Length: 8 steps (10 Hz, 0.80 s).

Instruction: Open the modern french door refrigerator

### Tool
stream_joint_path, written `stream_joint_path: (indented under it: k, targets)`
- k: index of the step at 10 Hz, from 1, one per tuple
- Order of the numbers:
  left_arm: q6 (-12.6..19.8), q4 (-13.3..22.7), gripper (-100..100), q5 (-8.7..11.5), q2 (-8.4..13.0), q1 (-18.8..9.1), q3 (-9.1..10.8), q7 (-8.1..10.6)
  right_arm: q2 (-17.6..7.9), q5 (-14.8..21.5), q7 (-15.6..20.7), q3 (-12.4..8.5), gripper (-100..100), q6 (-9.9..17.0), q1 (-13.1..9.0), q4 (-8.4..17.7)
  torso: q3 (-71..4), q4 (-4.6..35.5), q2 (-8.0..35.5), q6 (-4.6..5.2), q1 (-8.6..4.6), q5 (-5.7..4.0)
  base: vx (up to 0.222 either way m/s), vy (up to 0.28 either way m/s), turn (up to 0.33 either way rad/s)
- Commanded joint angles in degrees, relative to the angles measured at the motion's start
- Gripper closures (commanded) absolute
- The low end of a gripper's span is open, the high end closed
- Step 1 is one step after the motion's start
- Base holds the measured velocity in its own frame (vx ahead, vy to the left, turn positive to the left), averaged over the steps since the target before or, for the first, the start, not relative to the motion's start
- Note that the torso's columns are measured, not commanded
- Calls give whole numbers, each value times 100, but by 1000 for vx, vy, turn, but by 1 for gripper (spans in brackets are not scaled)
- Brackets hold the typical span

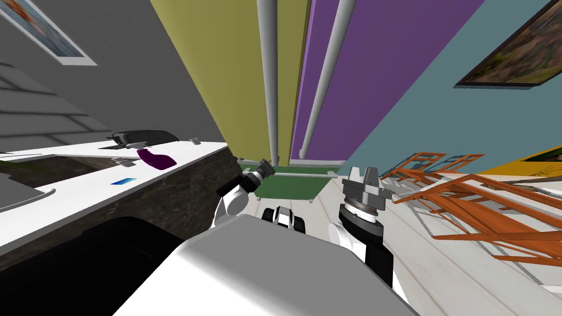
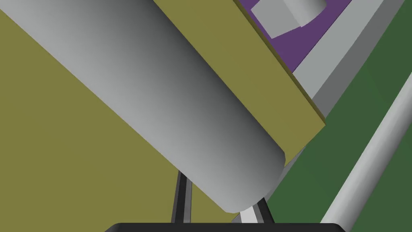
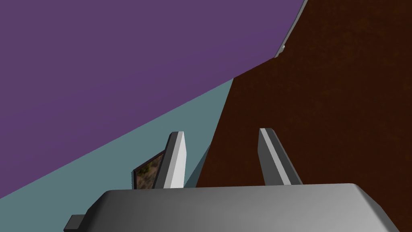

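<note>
- Left wrist view: the left gripper (image 2: 219, 201) has its two fingers (image 2: 182, 197) drawn in on the lower end of a thick grey handle (image 2: 161, 100). The gap between them is narrower than an open spread, and the handle's rounded end covers their tips.
- That handle runs along the olive door (image 2: 60, 161), close to its inner edge.
- Beyond this edge lies the purple door (image 2: 289, 44), with the foot of its own grey bar just in sight.
- Below both doors sits a green drawer (image 2: 362, 121), crossed by a grey rail (image 2: 370, 161).
- Head view: the refrigerator (image 1: 241, 66) stands straight ahead, with the olive door on my left and the purple one on my right. The left arm reaches to the bottom of the olive door's handle.
- The right gripper (image 1: 362, 175) hangs in front of the purple door's lower corner. Its fingers are spread and nothing is between them.
- A white-topped counter (image 1: 82, 186) stands to my left.
- Orange frames (image 1: 483, 214) stand to my right.
</note>
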Motion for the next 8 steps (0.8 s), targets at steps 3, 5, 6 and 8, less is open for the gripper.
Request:
stream_joint_path:
  k: [3, 5, 6, 8]
  targets:
    - [116, -7, 100, 176, 169, -89, -242, -35, 0, 0, 0, 0, 0, 0, 1, 0, -8, 1, -10, 16, -38, -14, -152, 155, -79]
    - [180, 69, 100, 358, 268, -206, -412, -93, 0, 0, 0, 0, 0, -1, 2, -1, -26, -10, -31, 28, -31, -15, -104, 194, -128]
    - [200, 98, 100, 445, 310, -268, -492, -120, 0, 0, 0, 0, 0, -1, 2, -1, -13, -8, -19, 11, -13, -5, -74, 186, -98]
    - [240, 155, 100, 619, 393, -393, -652, -175, 0, 0, 0, 0, 0, -1, 1, -1, 2, 1, 8, 0, 9, 3, -120, 219, -110]
